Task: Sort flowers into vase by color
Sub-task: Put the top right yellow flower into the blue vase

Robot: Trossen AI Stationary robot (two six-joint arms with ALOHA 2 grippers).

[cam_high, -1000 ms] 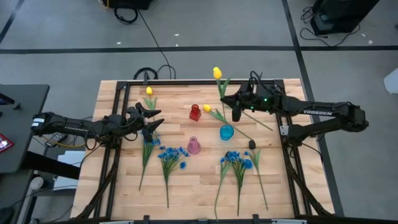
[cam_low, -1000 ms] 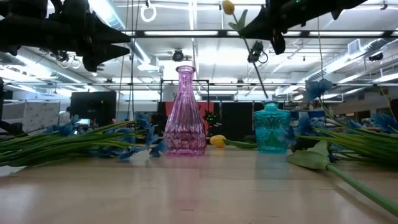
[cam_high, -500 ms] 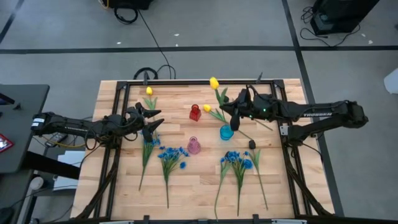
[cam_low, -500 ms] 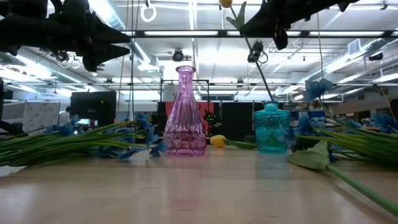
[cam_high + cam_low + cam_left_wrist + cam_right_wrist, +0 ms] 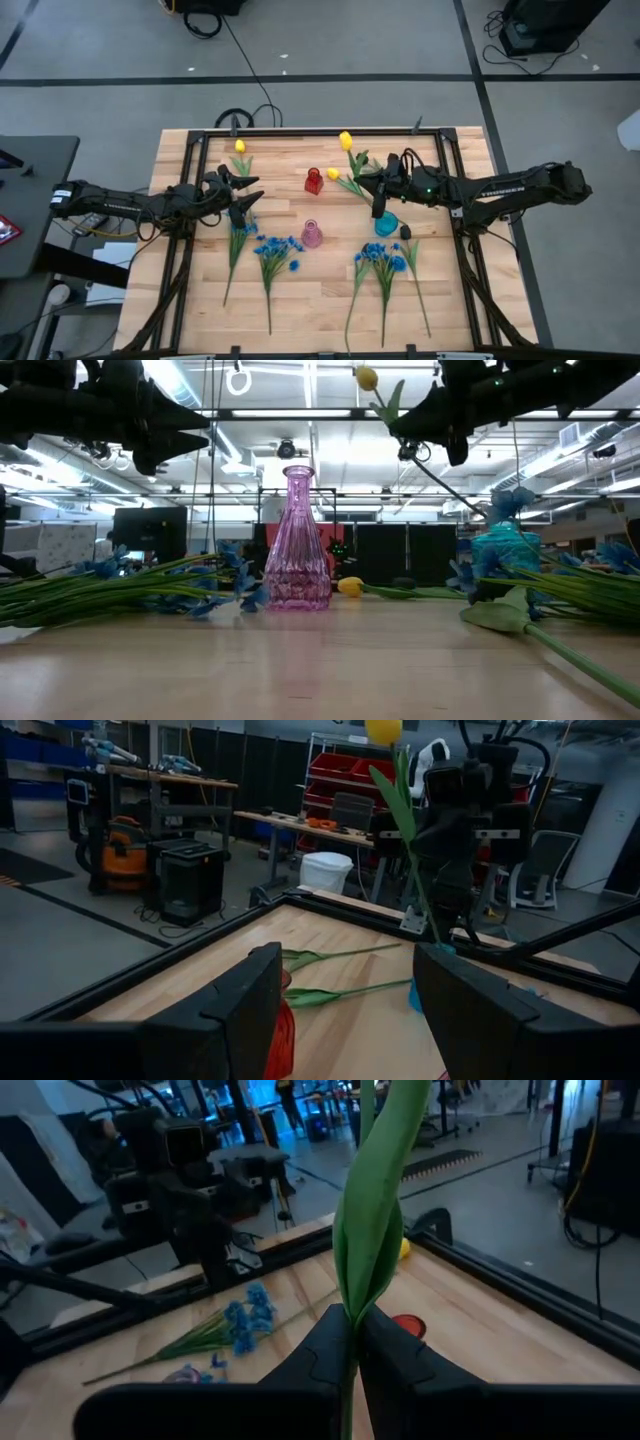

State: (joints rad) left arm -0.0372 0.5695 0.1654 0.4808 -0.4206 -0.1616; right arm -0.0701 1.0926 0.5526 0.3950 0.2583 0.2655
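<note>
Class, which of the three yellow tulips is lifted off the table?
The yellow tulip gripped by the right gripper; the other two yellow tulips lie flat on the table.

A pink vase (image 5: 296, 540) stands on the bench (image 5: 300, 670). Right of it, high up, the right tool (image 5: 452, 422) clamps a yellow tulip (image 5: 367, 377); lower right stands a blue vase (image 5: 505, 550).

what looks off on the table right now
The teal vase has slid from its spot up against the blue flowers, apparently shoved by the stem of the yellow tulip, which the right end effector holds slanting down to it.
</note>
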